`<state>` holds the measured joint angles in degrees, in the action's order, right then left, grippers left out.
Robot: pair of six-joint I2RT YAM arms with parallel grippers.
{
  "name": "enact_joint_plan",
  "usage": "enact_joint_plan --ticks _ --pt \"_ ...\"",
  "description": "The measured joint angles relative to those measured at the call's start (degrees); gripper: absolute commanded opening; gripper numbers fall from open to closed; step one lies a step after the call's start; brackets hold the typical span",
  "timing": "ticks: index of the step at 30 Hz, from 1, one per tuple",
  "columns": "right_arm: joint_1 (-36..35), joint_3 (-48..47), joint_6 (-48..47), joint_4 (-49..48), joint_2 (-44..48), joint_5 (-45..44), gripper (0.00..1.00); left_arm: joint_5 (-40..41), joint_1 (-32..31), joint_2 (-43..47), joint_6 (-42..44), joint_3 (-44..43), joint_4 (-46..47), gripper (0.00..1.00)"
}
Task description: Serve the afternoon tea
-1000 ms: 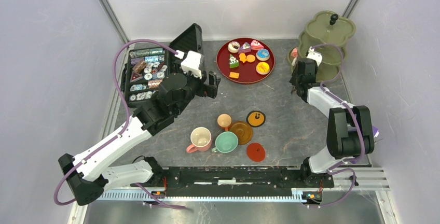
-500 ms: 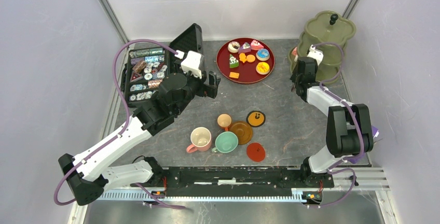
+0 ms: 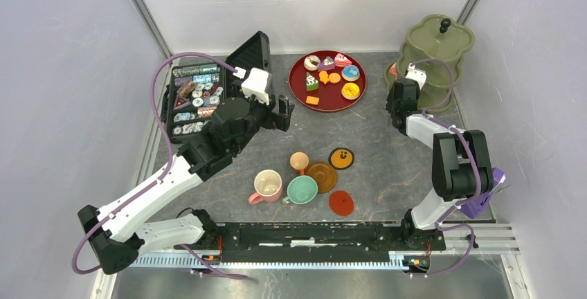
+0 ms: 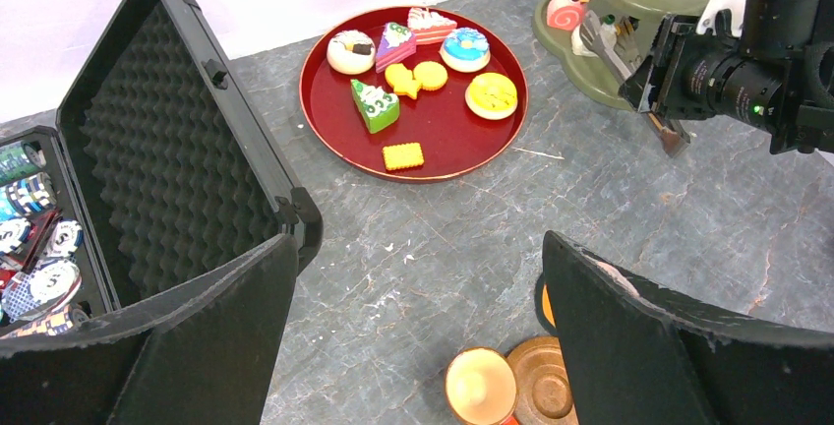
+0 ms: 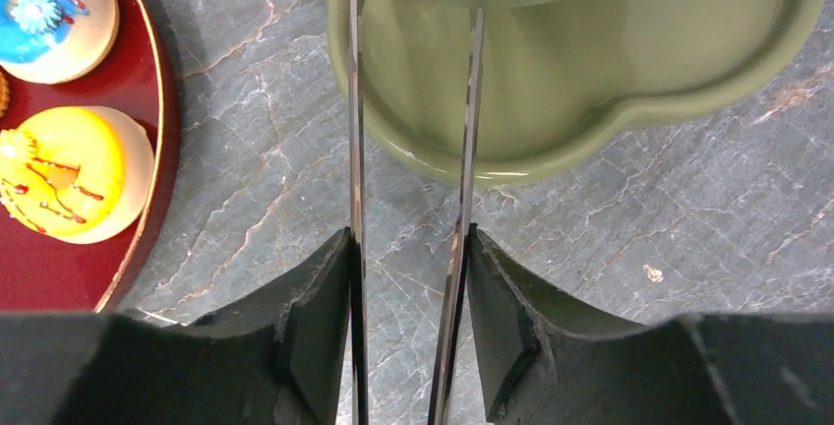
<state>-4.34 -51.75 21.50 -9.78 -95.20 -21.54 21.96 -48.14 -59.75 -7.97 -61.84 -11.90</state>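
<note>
Toy pastries lie on a red tray (image 3: 333, 99) (image 4: 447, 135) at the back: a donut (image 4: 351, 51), cake slices (image 4: 375, 106) and an orange biscuit (image 4: 403, 155). A pink swirl roll (image 4: 568, 9) sits on the lower tier of the green stand (image 3: 439, 41) (image 5: 590, 81). Pink cup (image 3: 267, 185), mint cup (image 3: 302, 189), small orange cup (image 3: 299, 162) and saucers (image 3: 322, 176) stand mid-table. My right gripper (image 5: 411, 248) (image 3: 399, 98) is shut on thin metal tongs (image 5: 356, 130), whose blades reach over the stand's lower tier, apart, with nothing between them. My left gripper (image 4: 421, 248) (image 3: 284, 113) hangs open, empty.
An open black case (image 3: 196, 98) of poker chips stands at the back left, its foam-lined lid (image 4: 177, 150) raised beside my left gripper. A red saucer (image 3: 340, 203) and an orange-and-black saucer (image 3: 341, 158) lie near the cups. Grey walls close in both sides.
My right wrist has shifted a little to the left and its elbow has swung inward. The left arm has not moved.
</note>
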Motion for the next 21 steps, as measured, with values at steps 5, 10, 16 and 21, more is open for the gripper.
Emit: enact_joint_plan --ticks 5,10,16,21 --pt "-0.1 0.0 -1.6 0.2 0.0 0.0 0.56 0.0 0.0 0.0 0.0 0.0 0.0 1.0" --pt "-0.2 0.0 -2.6 1.4 0.9 0.0 0.57 0.0 0.0 0.0 0.0 0.0 0.0 1.0" --pt "-0.4 0.6 -3.9 3.0 4.8 1.0 0.59 0.2 0.0 0.0 0.0 0.0 0.0 1.0" --pt "-0.4 1.9 -4.9 5.4 8.2 3.8 0.59 0.5 0.0 0.0 0.0 0.0 0.0 1.0"
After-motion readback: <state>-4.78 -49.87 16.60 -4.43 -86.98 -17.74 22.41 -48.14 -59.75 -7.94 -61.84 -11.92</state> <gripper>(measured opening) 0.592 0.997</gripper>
